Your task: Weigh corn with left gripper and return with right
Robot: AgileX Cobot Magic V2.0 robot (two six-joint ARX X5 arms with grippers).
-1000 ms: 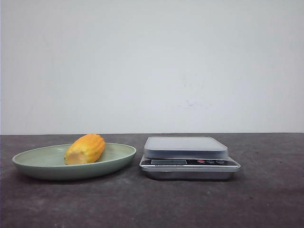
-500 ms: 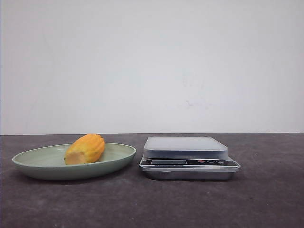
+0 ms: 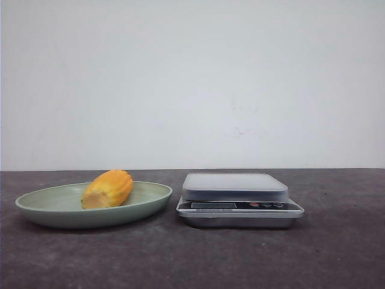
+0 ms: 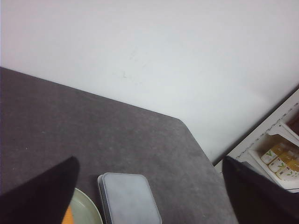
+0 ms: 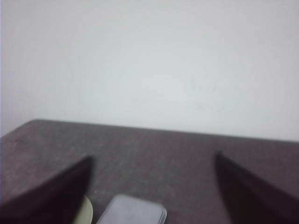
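Here the corn [image 3: 107, 189] lies in the dish [image 3: 42, 206], beside the scale [image 3: 239, 200].

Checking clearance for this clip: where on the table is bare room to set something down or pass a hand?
Bare tabletop lies right of the scale and along the front edge. The scale platform is free. Tightest: the narrow gap between the green dish, holding the corn, and the scale.

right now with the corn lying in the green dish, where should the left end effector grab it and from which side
Probably across the middle of the corn, coming down from above. It lies on its side in the shallow green dish, paler cut end toward the camera, so the rim hinders a low sideways approach. Closing across the ridged sides, not the ends, should hold best.
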